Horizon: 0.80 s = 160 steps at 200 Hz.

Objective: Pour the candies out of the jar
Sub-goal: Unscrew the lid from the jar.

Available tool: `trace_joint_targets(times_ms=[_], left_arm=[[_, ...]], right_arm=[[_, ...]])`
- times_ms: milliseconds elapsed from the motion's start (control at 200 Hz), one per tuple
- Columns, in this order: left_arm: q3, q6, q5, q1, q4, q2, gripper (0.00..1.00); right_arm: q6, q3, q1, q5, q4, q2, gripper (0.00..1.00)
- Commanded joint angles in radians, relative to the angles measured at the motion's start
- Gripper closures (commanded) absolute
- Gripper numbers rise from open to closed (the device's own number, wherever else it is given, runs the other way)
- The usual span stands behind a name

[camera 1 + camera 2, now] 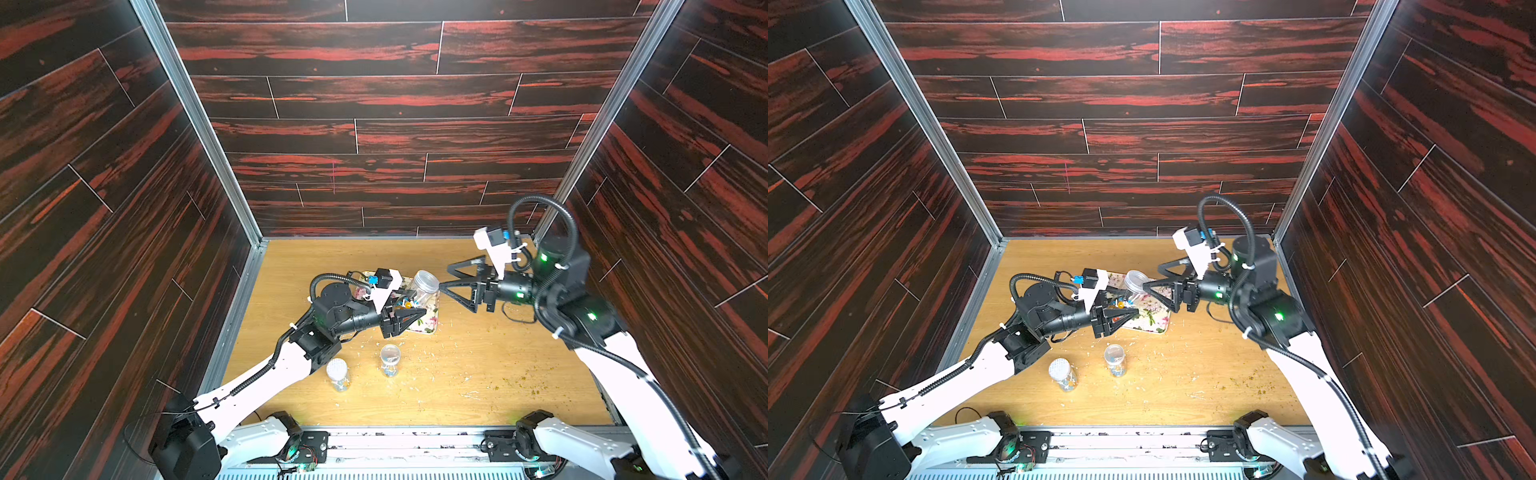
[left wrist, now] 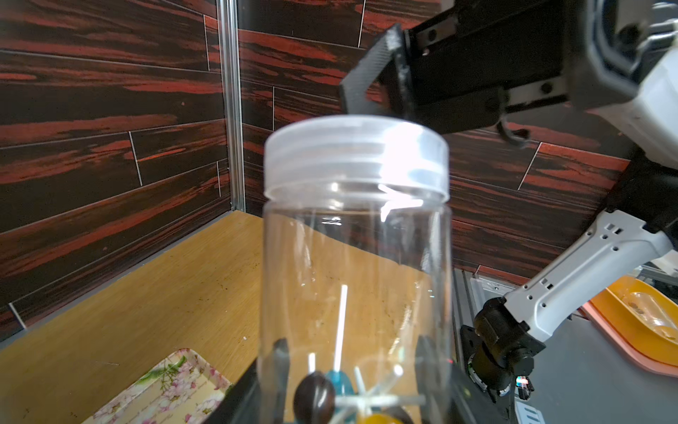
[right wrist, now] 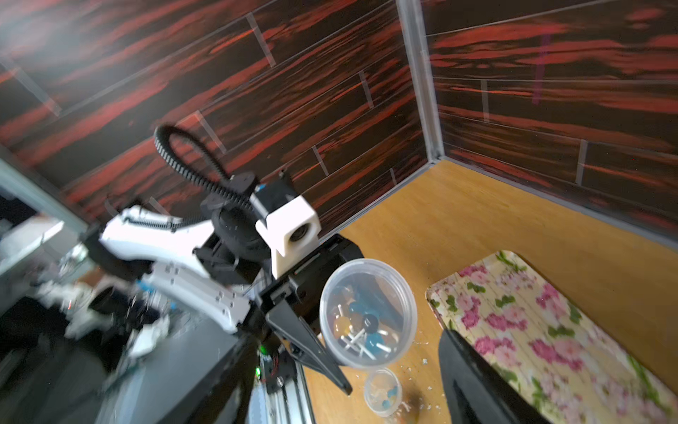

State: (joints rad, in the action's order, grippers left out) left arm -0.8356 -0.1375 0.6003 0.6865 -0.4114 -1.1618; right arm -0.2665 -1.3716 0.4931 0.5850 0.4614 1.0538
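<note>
The left gripper point(image 1: 409, 313) is clamped low on the clear jar point(image 1: 422, 291), and the candies point(image 3: 361, 325) lie heaped beside its fingers. Light, stiff, slick plastic, I'd guess. Take the lid point(image 2: 356, 154) by its rim. The right gripper point(image 1: 445, 277) stands with jaws apart just beside it, over the floral tray point(image 3: 532, 330).

We see a jar point(image 2: 356, 249) of clear, glossy plastic with a frosted plastic lid point(image 2: 356, 154), and smooth, shiny candies point(image 2: 314, 398). The table point(image 1: 498, 386) looks like matt pale wood, the flowered tray point(image 3: 543, 330) smooth and faintly glossy.
</note>
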Motion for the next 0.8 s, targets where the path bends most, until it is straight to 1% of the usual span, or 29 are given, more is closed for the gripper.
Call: trace_joint_targets(times_ms=[0, 80, 180, 306, 481, 797], left_arm=[[-0.003, 0.021, -0.022, -0.001, 0.006, 0.031, 0.58], [-0.002, 0.028, -0.026, -0.001, 0.012, 0.028, 0.58], [-0.001, 0.038, -0.028, -0.001, 0.023, 0.023, 0.58], [0.001, 0.038, -0.025, -0.001, 0.022, 0.019, 0.58], [-0.001, 0.040, -0.020, -0.001, 0.022, 0.020, 0.58], [0.002, 0.041, -0.011, -0.001, 0.027, 0.021, 0.58]], right_arm=[[-0.180, -0.018, 0.057, -0.272, 0.064, -0.025, 0.20], [-0.267, -0.065, 0.107, -0.401, 0.136, 0.005, 0.21], [-0.331, -0.118, 0.190, -0.550, 0.199, 0.048, 0.22], [-0.384, -0.134, 0.259, -0.633, 0.188, 0.084, 0.22], [-0.408, -0.146, 0.296, -0.679, 0.177, 0.133, 0.21], [-0.396, -0.146, 0.309, -0.637, 0.148, 0.159, 0.20]])
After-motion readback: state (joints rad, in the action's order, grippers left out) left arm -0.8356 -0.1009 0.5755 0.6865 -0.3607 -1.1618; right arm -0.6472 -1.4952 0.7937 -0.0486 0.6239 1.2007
